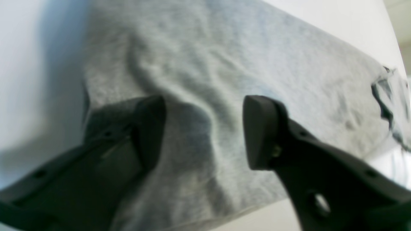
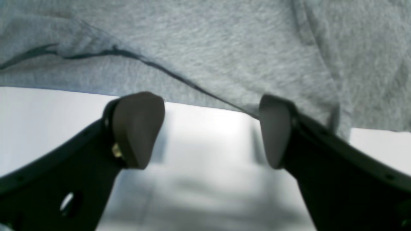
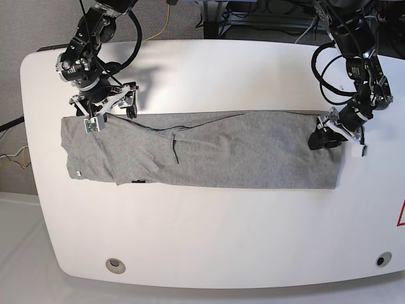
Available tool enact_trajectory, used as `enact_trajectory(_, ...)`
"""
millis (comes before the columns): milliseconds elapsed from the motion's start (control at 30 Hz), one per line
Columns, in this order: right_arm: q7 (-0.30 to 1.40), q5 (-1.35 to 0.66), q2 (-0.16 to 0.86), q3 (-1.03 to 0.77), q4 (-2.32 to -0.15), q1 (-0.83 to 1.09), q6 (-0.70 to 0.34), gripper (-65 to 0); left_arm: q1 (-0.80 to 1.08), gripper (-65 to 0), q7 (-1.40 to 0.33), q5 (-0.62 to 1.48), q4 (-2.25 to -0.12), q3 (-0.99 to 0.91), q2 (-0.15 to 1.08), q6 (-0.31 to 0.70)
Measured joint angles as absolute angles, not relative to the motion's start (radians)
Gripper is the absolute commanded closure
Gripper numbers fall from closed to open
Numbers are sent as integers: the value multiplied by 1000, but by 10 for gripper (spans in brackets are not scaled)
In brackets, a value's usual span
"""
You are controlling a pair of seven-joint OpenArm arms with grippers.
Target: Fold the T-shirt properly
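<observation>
The grey T-shirt lies as a long flat band across the white table, with a small white tag at its left end. My left gripper hovers over the band's right end. In the left wrist view that gripper is open, its fingers astride a raised wrinkle of the T-shirt. My right gripper is at the band's upper left corner. In the right wrist view it is open over bare table, and the T-shirt's edge lies just past its fingertips.
Dark print peeks out at a folded edge of the cloth. Two round grommets sit near the table's front edge. Cables hang from the right-hand arm over the back of the table.
</observation>
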State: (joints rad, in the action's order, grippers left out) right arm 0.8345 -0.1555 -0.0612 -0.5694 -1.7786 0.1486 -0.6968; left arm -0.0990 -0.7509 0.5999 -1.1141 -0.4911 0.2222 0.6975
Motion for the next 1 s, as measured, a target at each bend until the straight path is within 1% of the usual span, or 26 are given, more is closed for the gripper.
enact_trajectory(100,834,-155,-62,-568,-1777,148,-697,-482,-105,-425,-755,601,-1114,-470,223,698)
enact_trajectory(167,834,-155,-62,-568,-1777,148,-697,-482,-104,-417,-756,601,-1114,-466,223,698)
enact_trajectory(300,834,-155,-61,-568,-1773,146,-696,-482,-97,-375,-758,604,-1118,-468,231,701)
enact_trajectory(367,834,-155,-62,-568,-1772,146,-696,-482,-97,-344,-767,603,-1121,-476,234,704)
enact_trajectory(433,834,-155,-64,-568,-1770,145,-696,-482,-97,-286,-782,603,-1123,-484,239,703)
enact_trajectory(500,834,-155,-64,-567,-1766,145,-697,-482,-97,-212,-804,599,-1129,-491,242,697)
enact_trajectory(533,834,-157,-64,-567,-1763,145,-697,-483,-98,-211,-820,601,-1131,-495,244,697)
enact_trajectory(600,831,-158,-64,-563,-1750,145,-696,-483,-103,-212,-905,615,-1138,-520,248,698)
enact_trajectory(767,831,-158,-68,-561,-1719,143,-696,-483,-105,-239,-951,627,-1155,-551,273,696)
enact_trajectory(833,831,-157,-69,-562,-1706,139,-696,-480,-107,-306,-952,631,-1169,-569,291,696)
enact_trajectory(900,828,-158,-69,-563,-1697,134,-697,-480,-112,-346,-947,615,-1203,-601,307,696)
enact_trajectory(1000,815,-158,-69,-564,-1690,129,-696,-478,-123,-366,-899,606,-1246,-626,331,690)
